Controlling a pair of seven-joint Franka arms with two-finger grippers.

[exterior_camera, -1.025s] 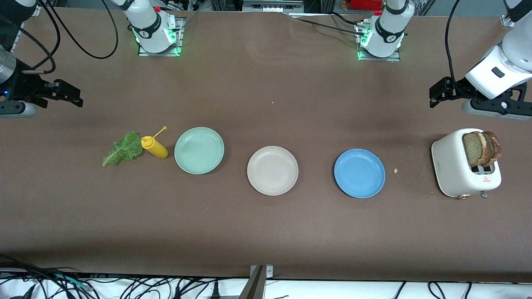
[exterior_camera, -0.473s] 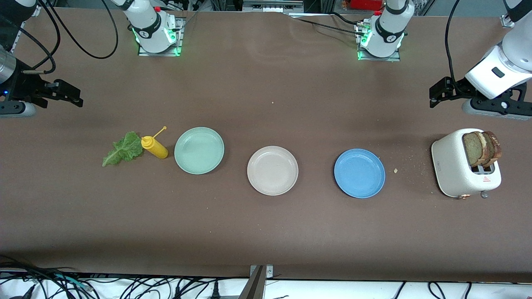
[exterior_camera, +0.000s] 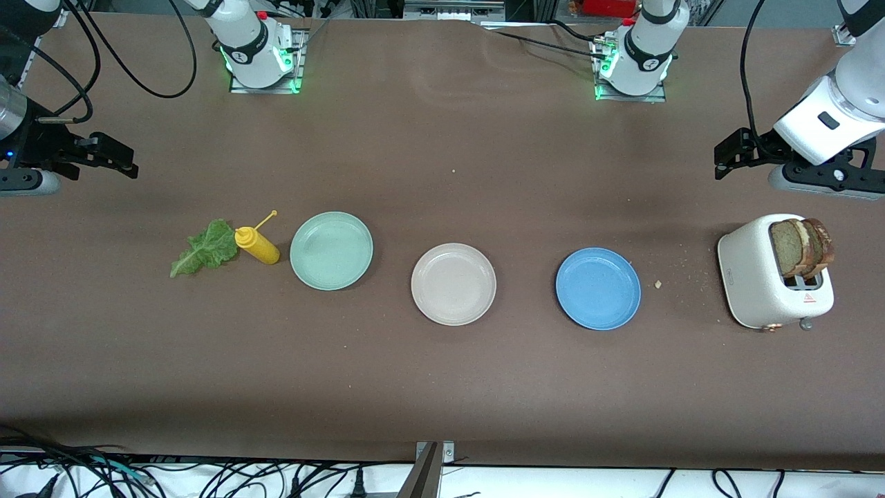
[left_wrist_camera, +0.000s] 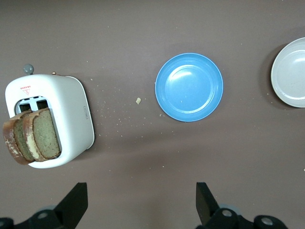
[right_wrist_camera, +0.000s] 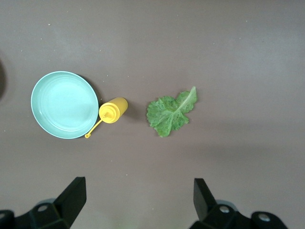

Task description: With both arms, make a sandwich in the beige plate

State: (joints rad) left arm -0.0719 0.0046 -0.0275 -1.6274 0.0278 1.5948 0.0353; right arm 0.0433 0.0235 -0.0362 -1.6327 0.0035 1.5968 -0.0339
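The beige plate lies empty mid-table between a mint-green plate and a blue plate; its edge shows in the left wrist view. Two brown-crusted bread slices stand in a white toaster, also in the left wrist view. A green lettuce leaf lies at the right arm's end, also in the right wrist view. My left gripper is open and empty, high over the table near the toaster. My right gripper is open and empty, high near the lettuce.
A yellow squeeze bottle lies between the lettuce and the mint-green plate. Crumbs lie between the blue plate and the toaster. Cables run along the table's front edge.
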